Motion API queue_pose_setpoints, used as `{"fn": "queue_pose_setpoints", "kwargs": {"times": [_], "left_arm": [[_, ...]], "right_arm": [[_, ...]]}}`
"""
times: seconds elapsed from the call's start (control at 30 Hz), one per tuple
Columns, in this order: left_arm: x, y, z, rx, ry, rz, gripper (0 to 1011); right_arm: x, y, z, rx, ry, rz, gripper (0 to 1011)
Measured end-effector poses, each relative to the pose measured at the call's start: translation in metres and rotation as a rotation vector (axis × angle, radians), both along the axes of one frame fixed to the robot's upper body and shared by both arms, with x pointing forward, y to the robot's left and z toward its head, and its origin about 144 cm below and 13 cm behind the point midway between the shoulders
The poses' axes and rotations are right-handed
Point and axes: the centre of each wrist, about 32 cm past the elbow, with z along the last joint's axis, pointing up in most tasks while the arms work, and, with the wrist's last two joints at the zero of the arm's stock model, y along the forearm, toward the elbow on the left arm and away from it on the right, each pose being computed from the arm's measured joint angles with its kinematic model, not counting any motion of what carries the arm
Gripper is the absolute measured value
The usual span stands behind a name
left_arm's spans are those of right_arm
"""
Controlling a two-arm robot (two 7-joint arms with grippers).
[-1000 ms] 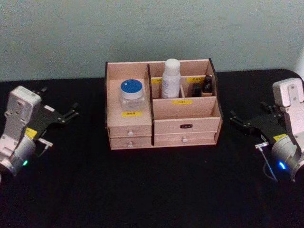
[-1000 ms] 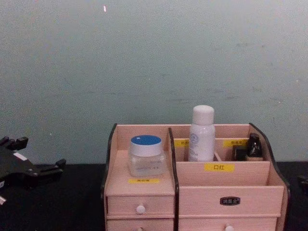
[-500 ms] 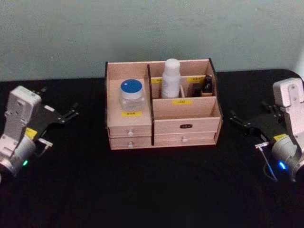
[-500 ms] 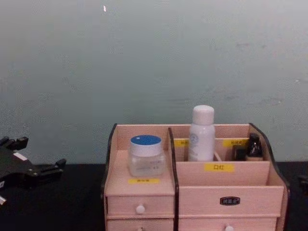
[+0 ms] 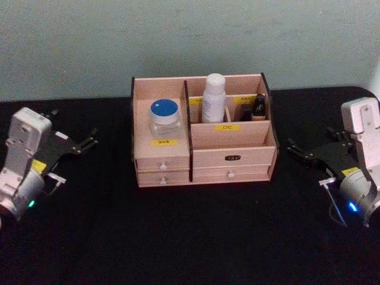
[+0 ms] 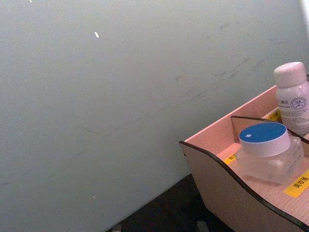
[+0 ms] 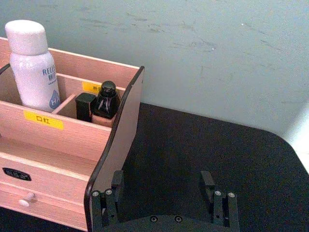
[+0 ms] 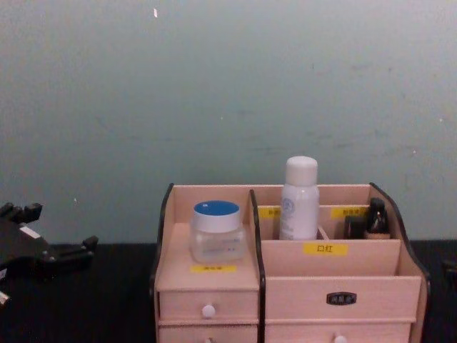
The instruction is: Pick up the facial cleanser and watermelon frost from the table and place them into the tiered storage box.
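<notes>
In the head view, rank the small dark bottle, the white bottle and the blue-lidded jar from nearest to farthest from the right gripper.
From the right gripper:
1. The small dark bottle, in the organiser's back right compartment.
2. The white bottle, back compartment near the middle.
3. The blue-lidded jar, on the left shelf.

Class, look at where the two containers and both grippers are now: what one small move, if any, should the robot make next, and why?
Probably none beyond staying parked. The blue-lidded jar stands in the tiered storage box, in its left compartment, and the white bottle stands upright in a rear one. The left gripper and right gripper sit open, apart from the box on either side, holding nothing.
</notes>
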Motion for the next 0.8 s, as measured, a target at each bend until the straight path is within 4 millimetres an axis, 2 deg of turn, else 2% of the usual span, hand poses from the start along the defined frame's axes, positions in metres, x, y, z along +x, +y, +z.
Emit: {"fn": "queue_pose_setpoints", "kwargs": {"times": [0.8], "left_arm": [[0.0,0.0,0.0,0.0,0.0,0.0,1001]], "right_arm": [[0.0,0.0,0.0,0.0,0.0,0.0,1000]]}}
